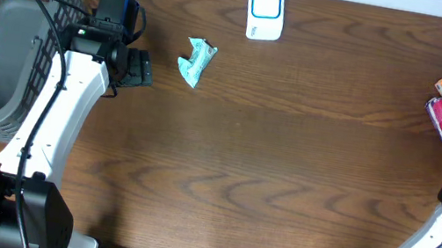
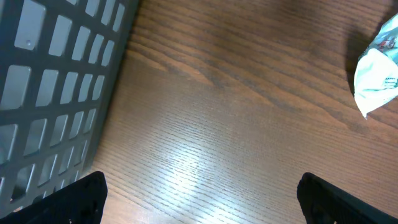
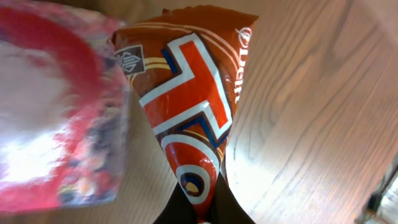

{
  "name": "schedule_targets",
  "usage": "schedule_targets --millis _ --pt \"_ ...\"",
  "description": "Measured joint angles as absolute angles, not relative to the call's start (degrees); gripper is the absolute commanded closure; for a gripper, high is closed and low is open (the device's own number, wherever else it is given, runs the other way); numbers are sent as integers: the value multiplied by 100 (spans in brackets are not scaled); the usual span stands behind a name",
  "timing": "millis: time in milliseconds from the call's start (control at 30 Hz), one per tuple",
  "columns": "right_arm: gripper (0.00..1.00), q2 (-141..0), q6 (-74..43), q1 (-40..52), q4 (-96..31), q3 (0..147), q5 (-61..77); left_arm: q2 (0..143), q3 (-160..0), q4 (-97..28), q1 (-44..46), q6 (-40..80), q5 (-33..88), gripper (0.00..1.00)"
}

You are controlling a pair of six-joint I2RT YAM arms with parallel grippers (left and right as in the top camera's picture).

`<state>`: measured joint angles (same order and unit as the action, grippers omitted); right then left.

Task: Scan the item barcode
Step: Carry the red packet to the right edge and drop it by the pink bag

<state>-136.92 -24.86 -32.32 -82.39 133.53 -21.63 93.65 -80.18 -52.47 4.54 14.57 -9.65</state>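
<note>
Right gripper (image 3: pixel 202 211) pinched shut on corner of orange snack packet (image 3: pixel 193 118), at right edge of tabletop (image 1: pixel 285 170) beside red bag (image 3: pixel 56 112), likely for setting down nearby. Left gripper (image 2: pixel 202 199) wide open, empty, near basket (image 2: pixel 50 81).

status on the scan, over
Left gripper open, empty, by basket. Right gripper shut on orange packet. Pink bag close beside it; scanner across table.

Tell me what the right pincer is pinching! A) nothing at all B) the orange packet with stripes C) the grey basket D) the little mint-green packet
B: in the right wrist view the right pincer is shut on the bottom corner of the orange packet, while the mint-green packet lies alone on the table.
</note>
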Motion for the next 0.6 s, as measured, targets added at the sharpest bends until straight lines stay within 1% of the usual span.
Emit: schedule_targets --millis 333,467,600 --pt "99 -13692 -2810 -3330 -6928 11926 -1850 9365 -8018 -5249 454 1457 -965 2" --pt "99 -13692 -2906 -3330 -6427 11618 -1282 9365 -8018 -5247 454 1457 -965 2" --pt "99 -13692 -3415 -3319 -6171 11552 -617 9365 -8018 -5249 454 1457 -965 2"
